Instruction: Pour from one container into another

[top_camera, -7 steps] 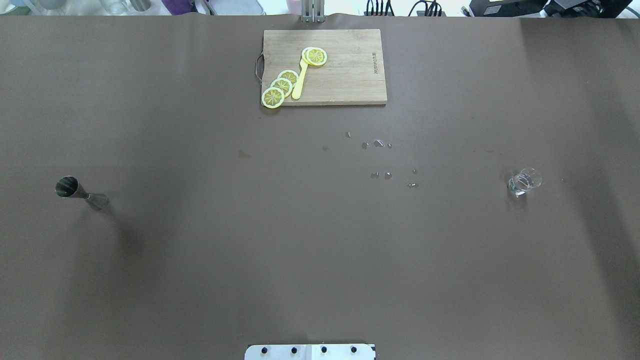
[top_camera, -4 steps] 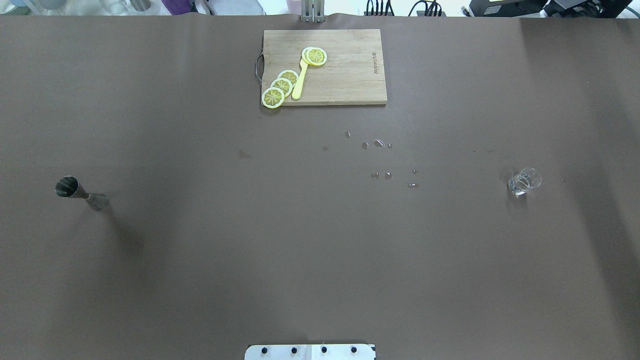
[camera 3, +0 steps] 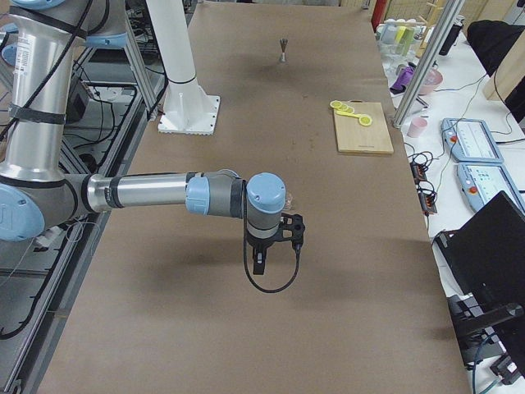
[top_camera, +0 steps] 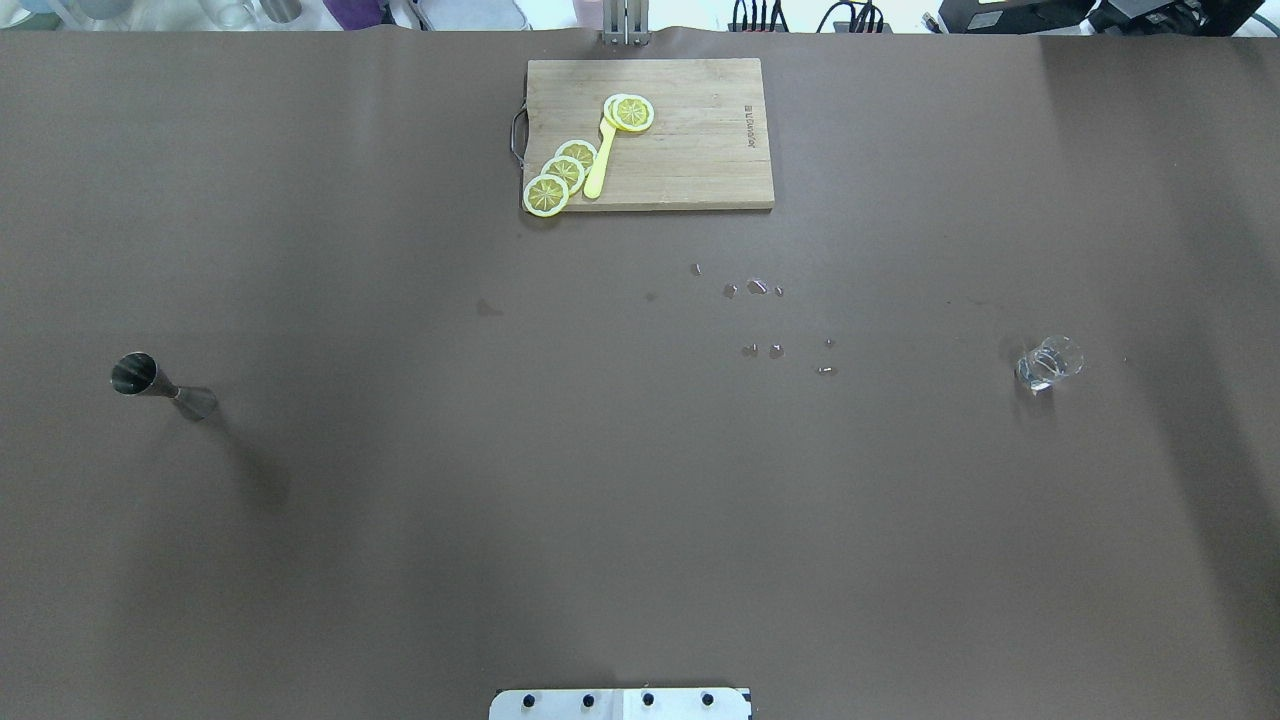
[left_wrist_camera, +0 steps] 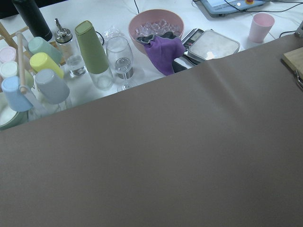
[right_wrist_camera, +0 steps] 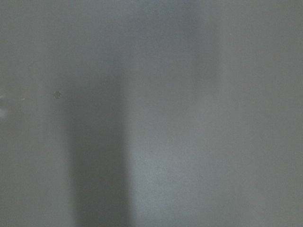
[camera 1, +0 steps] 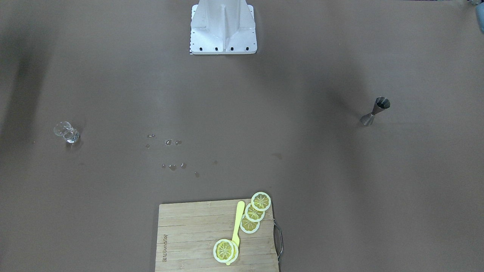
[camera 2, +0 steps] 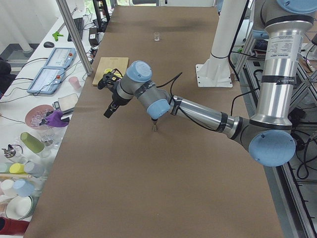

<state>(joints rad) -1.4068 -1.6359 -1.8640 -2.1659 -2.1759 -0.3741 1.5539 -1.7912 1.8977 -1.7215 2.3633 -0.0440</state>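
Beyond the brown counter's (top_camera: 600, 500) far edge, toward the left end, cups (left_wrist_camera: 42, 75) crowd. Near that end the jigger (top_camera: 160, 385) stands apart from the left fingers (camera 2: 108, 113). The glass (top_camera: 1048, 362) stands near the right end, apart from the right fingers (camera 3: 259, 264). Whether either pair is open or closed cannot be told.

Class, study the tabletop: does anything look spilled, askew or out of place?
Yes. Small clear droplets lie scattered on the table between the cutting board and the glass, like spilled liquid. One lemon slice overhangs the board's corner.
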